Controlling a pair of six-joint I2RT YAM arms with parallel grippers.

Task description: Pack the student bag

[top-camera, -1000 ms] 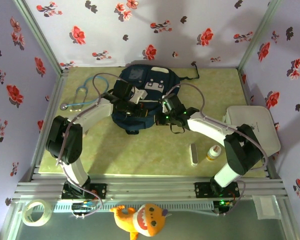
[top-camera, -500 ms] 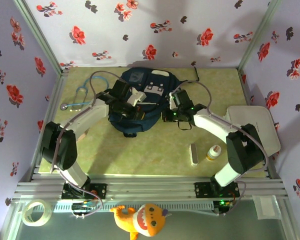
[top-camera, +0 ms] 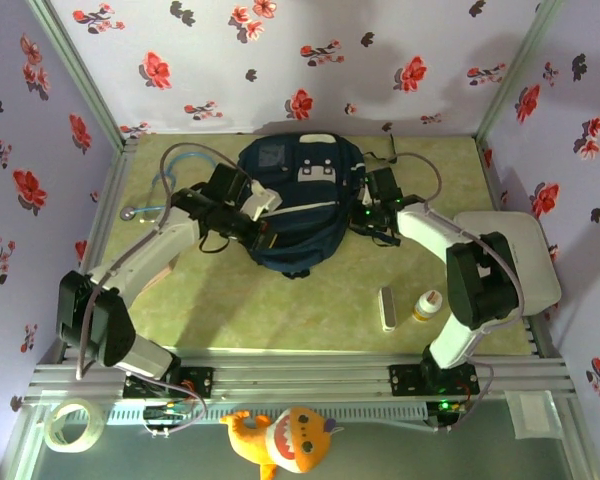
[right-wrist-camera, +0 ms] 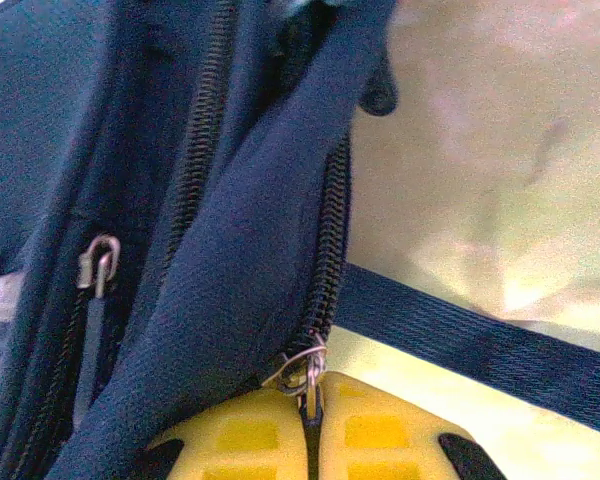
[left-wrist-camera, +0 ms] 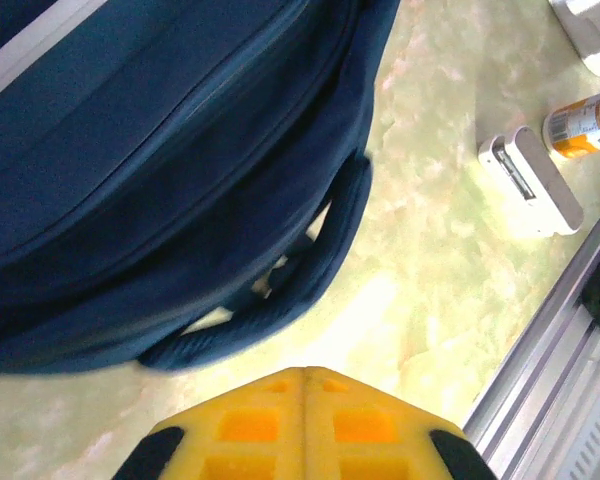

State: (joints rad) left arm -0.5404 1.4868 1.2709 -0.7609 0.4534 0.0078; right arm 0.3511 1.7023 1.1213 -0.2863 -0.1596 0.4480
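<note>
Right end effector farther back, closed on student bag zipper; left end effector closed; table, floral walls.

Table, pale green top.
- Student bag, navy w/ white trim: lay at 12 o'clock.
- Left gripper: closed, over bag's 8 o'clock side.
- Right gripper: closed, at bag's 3 o'clock edge.
- Stethoscope: lay at 10 o'clock, near bag.
- White case: sat at 3 o'clock.
- White bar device & sm. bottle: 4 o'clock, side by side.
- Tape roll: 7 o'clock, off table.
- Plush toy: 6 o'clock, off table.
</note>
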